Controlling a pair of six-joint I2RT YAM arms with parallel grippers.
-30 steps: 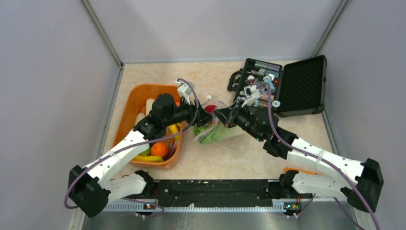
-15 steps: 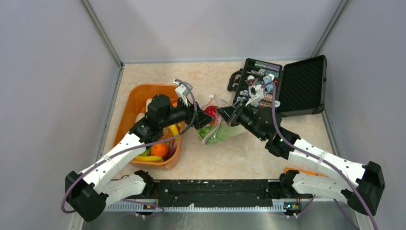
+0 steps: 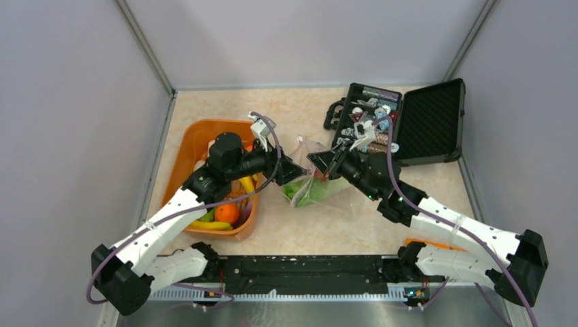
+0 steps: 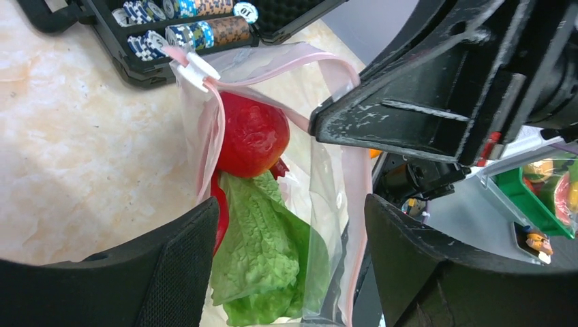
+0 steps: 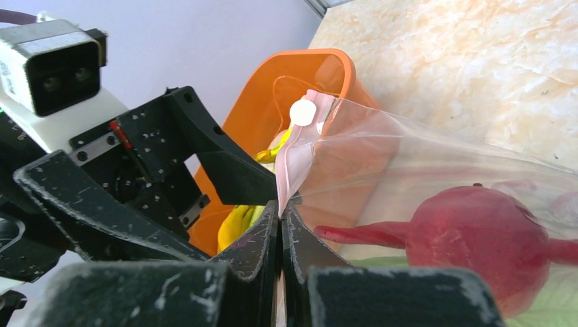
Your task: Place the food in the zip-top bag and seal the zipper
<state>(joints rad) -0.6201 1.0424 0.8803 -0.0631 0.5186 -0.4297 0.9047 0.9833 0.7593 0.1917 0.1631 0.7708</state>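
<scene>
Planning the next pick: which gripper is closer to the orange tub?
Left. The left gripper hangs open just right of the tub; the right gripper is farther right, shut on the bag at its mouth edge.

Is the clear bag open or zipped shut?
Open. On the zip-top bag, the pink zipper curves apart around the mouth, with a red fruit and a lettuce leaf showing inside. The right gripper pinches one edge.
</scene>
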